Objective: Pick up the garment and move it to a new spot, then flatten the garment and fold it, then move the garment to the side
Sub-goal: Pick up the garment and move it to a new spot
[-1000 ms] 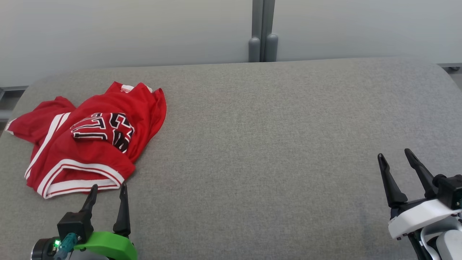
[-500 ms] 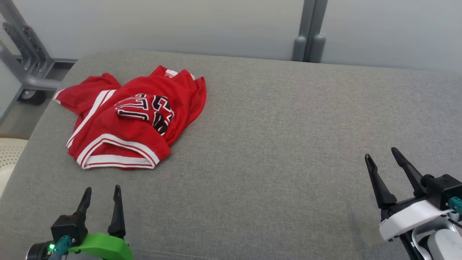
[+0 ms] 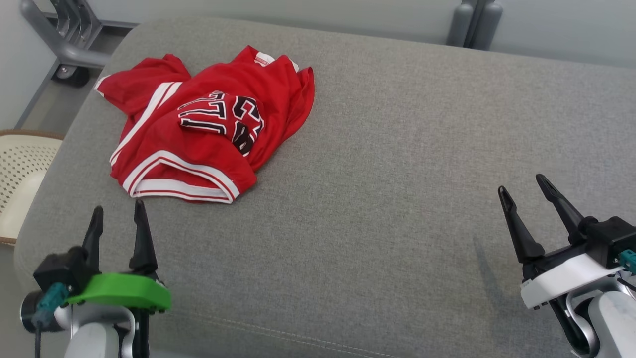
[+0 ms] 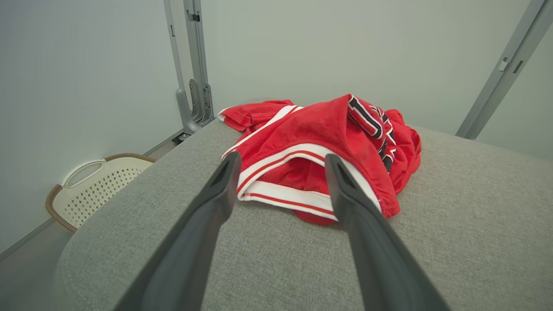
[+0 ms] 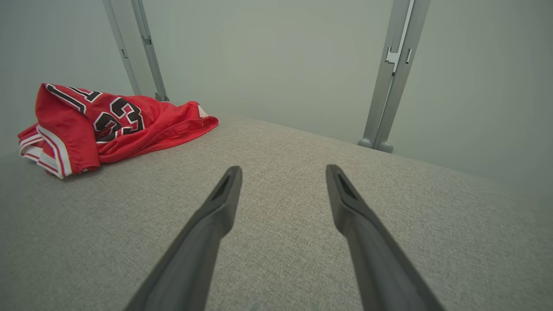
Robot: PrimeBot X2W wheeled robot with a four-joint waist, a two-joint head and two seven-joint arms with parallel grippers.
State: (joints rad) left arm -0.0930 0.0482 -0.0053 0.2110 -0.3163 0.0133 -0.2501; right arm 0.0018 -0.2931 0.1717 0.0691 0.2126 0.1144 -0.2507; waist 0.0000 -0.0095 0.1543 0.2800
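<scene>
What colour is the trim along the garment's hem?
White with a thin red stripe, on the red garment; the left wrist view shows it best.

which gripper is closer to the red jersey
The left gripper, on the green mount: its tips are right by the jersey. The right gripper, on the white mount, is far across the grey cushion.
</scene>
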